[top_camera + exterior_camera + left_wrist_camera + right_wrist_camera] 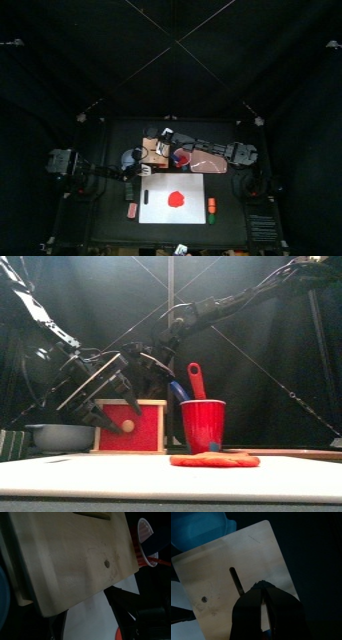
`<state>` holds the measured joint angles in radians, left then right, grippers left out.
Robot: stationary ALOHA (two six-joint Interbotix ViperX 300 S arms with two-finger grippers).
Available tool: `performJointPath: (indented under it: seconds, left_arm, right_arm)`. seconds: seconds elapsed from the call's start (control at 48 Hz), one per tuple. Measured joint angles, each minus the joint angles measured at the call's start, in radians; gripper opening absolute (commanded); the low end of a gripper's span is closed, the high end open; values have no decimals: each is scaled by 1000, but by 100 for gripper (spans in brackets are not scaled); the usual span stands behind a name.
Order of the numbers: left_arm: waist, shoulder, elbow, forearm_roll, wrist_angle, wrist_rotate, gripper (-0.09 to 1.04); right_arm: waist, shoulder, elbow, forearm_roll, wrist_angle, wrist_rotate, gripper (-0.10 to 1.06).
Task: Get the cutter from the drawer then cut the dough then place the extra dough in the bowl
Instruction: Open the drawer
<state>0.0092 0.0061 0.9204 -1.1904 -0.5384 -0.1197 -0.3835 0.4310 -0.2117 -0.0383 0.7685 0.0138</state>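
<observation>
Both arms are in over the far left of the counter [107, 228], crowding the wooden box [231, 567]. The right arm reaches across from the right, and its end effector [263, 586] hangs just above the box's pale top, beside the slot. Its jaws are pinched together at the tips with nothing between them. The left end effector [112, 409] sits right up against the box on the left. Its wrist camera is filled with wood, and I can't tell whether its jaws are open or closed.

The red drawer front [134, 428] faces the near side. The blue-grey bowl [56, 437] sits just left of the box. The red cup [203, 426] stands just right of it, with a red knife [195, 378] and a blue knife [178, 391] poking out the top. Near the front, the red dough [214, 460] lies flat on the white cutting board [80, 478], well clear of both arms.
</observation>
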Motion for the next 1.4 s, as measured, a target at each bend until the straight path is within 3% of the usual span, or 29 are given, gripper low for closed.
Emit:
performJointPath:
  seconds: [0.479, 1.396]
  left_arm:
    - [-3, 9, -5, -57, 3, 0, 63]
    - [-192, 34, -18, -252, -46, 0, 63]
  right_arm:
    - [2, 2, 0, 0, -2, 0, 2]
    - [5, 0, 8, 0, -5, 0, 2]
